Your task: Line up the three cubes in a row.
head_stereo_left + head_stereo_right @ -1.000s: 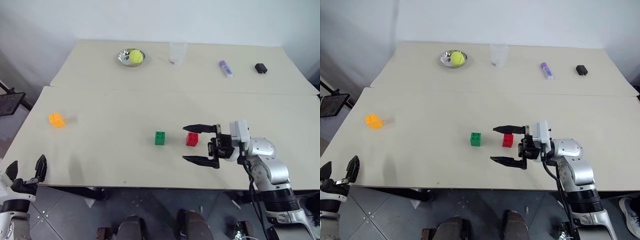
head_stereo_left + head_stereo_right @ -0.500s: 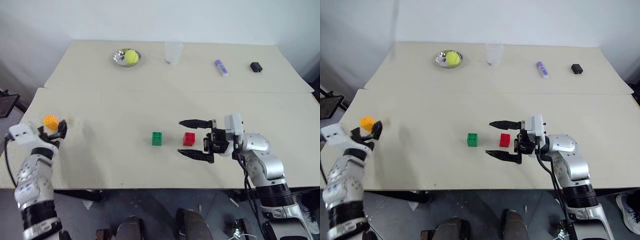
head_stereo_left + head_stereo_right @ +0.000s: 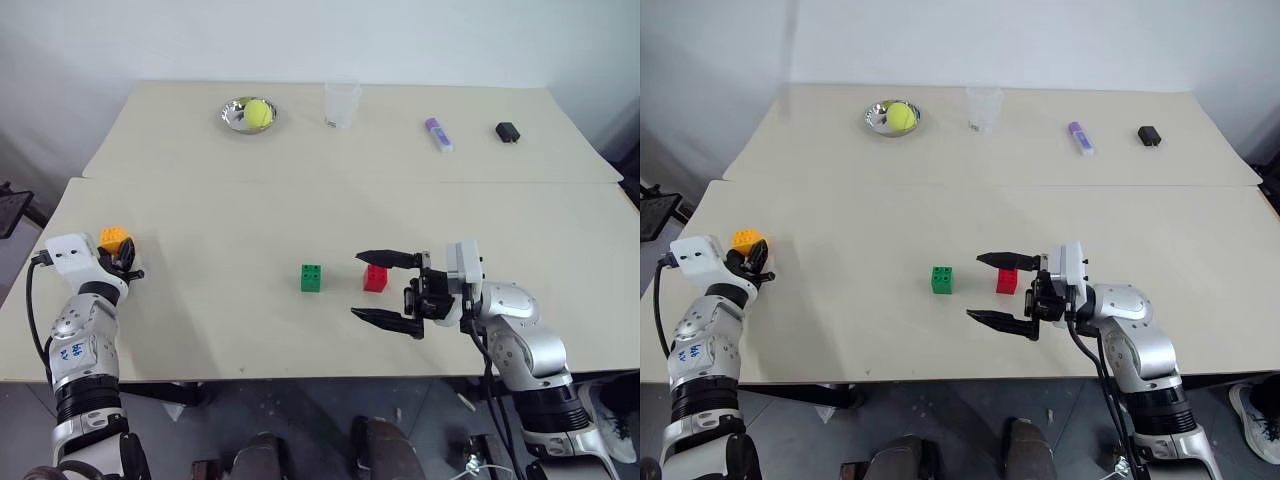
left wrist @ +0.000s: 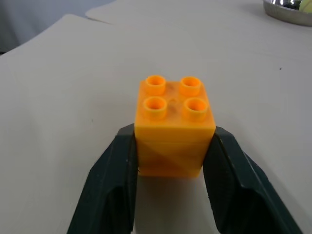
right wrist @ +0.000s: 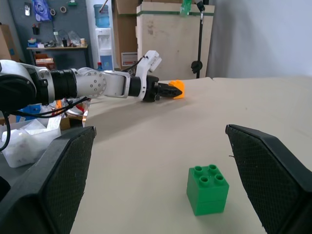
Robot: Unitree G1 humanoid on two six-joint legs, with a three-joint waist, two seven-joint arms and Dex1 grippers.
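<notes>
From the head view, the left gripper (image 3: 122,262) clamps the orange cube (image 3: 114,238) at the table's (image 3: 230,330) left edge; green cube (image 3: 311,278) and red cube (image 3: 376,277) wait mid-table, right gripper (image 3: 388,290) gaping around the red one. The left wrist view shows only the cube's near end pinched, so it could tip out on lifting.

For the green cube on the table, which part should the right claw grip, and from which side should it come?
Probably its two smooth opposite side walls, coming level from the right claw, whose open fingers already point that way. The green cube stands upright and alone, studs on top; the red cube sits between them.
</notes>
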